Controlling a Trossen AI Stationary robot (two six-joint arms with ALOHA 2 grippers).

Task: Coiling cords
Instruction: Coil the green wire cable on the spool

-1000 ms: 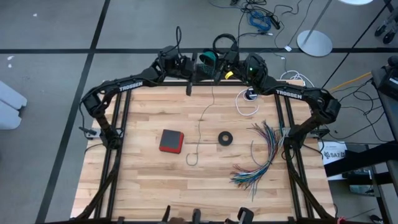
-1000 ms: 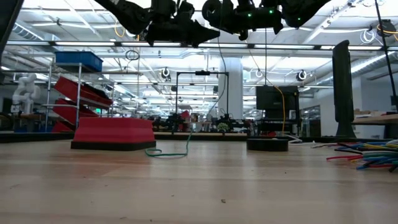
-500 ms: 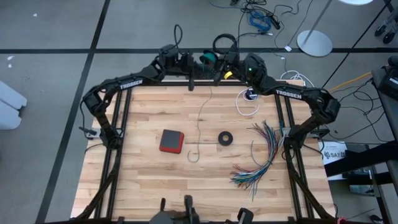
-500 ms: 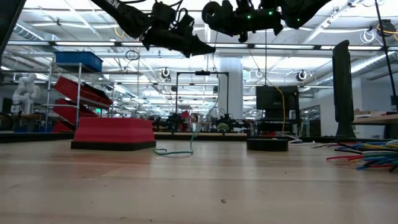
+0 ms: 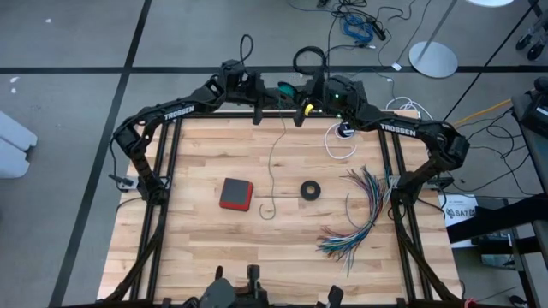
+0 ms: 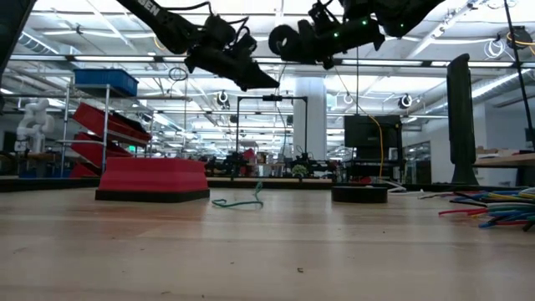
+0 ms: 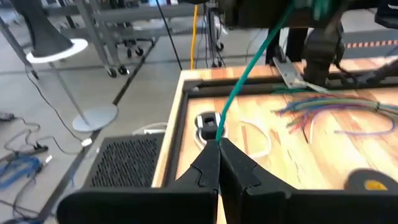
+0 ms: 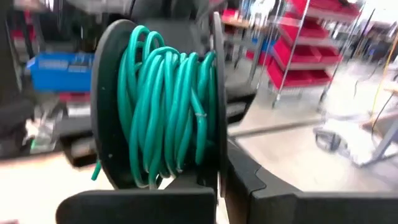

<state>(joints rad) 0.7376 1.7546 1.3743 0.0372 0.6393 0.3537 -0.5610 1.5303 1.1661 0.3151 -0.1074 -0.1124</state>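
Item: teal-green cord (image 5: 276, 162), part wound, part loose. You have most of it already coiled on a black spool (image 8: 155, 102), seen close in the right wrist view. From the spool the strand crosses to the left gripper (image 7: 217, 144), whose jaws are pressed together, pinching the cord, and then drops to the counter (image 5: 188, 248), where its tail runs toward 6 o'clock and ends in a small hook just beside the red box (image 5: 235, 193). In the low view that tail lies as a loose curl (image 6: 238, 201) on the wood.

Item: right gripper (image 8: 221, 158), at 12 o'clock over the counter's far edge, jaws pressed together at the spool (it appears to carry it, though the contact itself is hidden).

Item: white cord (image 5: 340, 144) with its round black-and-white piece (image 5: 345, 130), at about 1 o'clock, untouched, lying in a loop.

Item: black ring (image 5: 310, 190) near centre and multicoloured wire bundle (image 5: 360, 214) at 3 to 4 o'clock; neither belongs to the job.

Step in hand, as you would judge it: winding the teal cord, with the tail yet to be taken up. Your next move likely calls for letting go of the strand with the left gripper, then closing it again at the spool as the right gripper opens.
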